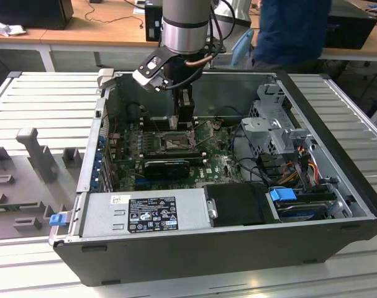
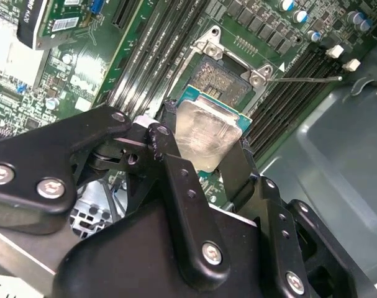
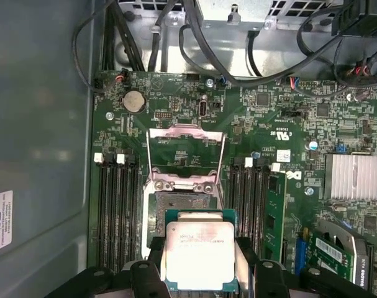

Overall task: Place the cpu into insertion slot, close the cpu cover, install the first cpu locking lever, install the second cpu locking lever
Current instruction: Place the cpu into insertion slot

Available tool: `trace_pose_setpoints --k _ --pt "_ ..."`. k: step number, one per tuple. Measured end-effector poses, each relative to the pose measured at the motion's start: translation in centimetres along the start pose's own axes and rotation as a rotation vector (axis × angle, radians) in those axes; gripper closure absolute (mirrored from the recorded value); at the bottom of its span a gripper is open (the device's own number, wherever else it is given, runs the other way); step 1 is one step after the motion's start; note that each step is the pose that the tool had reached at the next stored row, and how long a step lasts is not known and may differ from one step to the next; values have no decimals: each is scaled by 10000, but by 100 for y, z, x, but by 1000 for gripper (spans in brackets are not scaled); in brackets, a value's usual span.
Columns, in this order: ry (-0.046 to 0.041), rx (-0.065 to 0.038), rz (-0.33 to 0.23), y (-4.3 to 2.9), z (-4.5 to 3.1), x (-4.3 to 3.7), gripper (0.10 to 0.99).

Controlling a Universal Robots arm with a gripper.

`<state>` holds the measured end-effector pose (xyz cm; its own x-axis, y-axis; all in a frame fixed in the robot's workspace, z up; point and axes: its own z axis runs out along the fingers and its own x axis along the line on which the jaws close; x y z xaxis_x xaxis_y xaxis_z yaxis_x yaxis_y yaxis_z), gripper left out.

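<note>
My gripper (image 3: 200,264) is shut on the cpu (image 3: 200,253), a small square chip with a silver-grey top, with a black finger on each of two opposite sides. In both wrist views the cpu (image 2: 207,138) hangs tilted just above and to one side of the open insertion slot (image 3: 181,208) on the green motherboard (image 3: 269,118). The cpu cover (image 3: 187,131), a thin metal frame, stands flipped open beyond the slot. Two thin wire levers (image 3: 147,155) are raised beside it. In the exterior view the gripper (image 1: 183,118) reaches down into the case over the slot (image 1: 174,143).
The motherboard lies in an open computer case (image 1: 337,149). Memory slots (image 3: 117,211) flank the socket, cables (image 3: 194,43) run above it, and an expansion card (image 1: 166,166) sits near it. A power supply (image 1: 145,214) and drive cage (image 1: 272,124) fill the case's near and right sides. A person in blue (image 1: 294,31) stands behind.
</note>
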<state>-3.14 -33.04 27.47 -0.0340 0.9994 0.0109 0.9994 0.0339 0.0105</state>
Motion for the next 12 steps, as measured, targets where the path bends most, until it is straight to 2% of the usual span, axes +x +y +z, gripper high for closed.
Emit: trace_pose_setpoints --k 12 --pt "6 16 -1 1 131 29 561"
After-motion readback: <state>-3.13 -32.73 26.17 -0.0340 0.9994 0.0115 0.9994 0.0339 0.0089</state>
